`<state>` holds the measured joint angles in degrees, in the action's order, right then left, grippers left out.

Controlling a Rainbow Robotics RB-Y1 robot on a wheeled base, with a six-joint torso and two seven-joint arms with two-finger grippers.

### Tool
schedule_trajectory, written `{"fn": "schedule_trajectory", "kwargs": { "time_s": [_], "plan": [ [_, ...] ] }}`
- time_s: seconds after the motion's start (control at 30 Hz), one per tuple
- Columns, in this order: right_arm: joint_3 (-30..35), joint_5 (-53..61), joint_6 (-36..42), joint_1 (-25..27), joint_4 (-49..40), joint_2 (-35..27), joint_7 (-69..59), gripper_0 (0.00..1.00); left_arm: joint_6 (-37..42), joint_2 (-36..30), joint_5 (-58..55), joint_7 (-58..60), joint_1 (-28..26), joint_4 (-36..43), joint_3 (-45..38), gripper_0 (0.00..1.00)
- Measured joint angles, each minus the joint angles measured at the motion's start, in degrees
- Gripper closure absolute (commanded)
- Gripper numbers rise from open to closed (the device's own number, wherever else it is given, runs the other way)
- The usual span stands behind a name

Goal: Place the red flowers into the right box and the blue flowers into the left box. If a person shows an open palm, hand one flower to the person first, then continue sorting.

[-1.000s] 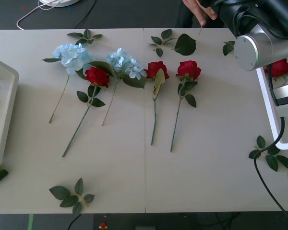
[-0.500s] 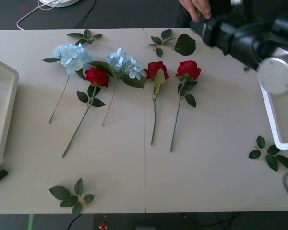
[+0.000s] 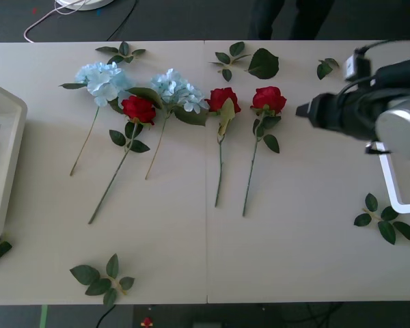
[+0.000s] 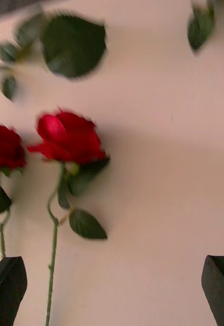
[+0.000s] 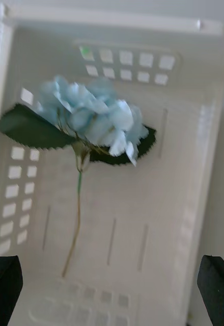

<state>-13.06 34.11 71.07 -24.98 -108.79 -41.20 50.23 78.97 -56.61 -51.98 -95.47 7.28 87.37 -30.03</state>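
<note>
Three red flowers lie in a row mid-table: one on the left (image 3: 138, 108), one in the middle (image 3: 222, 99) and one on the right (image 3: 268, 98). Two blue flowers (image 3: 102, 78) (image 3: 178, 89) lie beside them. My right gripper (image 3: 303, 109) hovers just right of the rightmost rose, pointing at it. In the right wrist view that gripper (image 4: 112, 290) is open, with the rose (image 4: 68, 136) ahead of it. My left gripper (image 5: 109, 290) is open above the left box (image 5: 214, 153), where a blue flower (image 5: 91, 117) lies. The left box (image 3: 0, 157) and the right box (image 3: 395, 184) sit at the table's edges.
Loose green leaf sprigs lie at the back (image 3: 249, 60), front left (image 3: 102, 279) and front right (image 3: 386, 222). A white cable (image 3: 55, 14) runs past the table's back left edge. My right arm (image 3: 389, 113) covers much of the right box.
My right arm has swung down from the back right and now points left at the rightmost rose. The person's hand at the back edge has gone from view.
</note>
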Motion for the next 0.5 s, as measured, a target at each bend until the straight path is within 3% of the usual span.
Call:
{"fn": "schedule_trajectory", "kwargs": {
  "time_s": [0.3,0.5],
  "plan": [
    [-13.29,-5.97,-0.50,-9.03,13.93,2.58,-9.48,0.00,10.96,-0.39,-0.16,0.00,13.06,-0.09,4.59,0.00],
    [-15.42,-6.28,-3.81,-13.06,21.66,6.51,-9.49,0.00,12.67,-0.73,-0.15,0.00,22.02,-0.12,13.17,0.00]
  ]
}}
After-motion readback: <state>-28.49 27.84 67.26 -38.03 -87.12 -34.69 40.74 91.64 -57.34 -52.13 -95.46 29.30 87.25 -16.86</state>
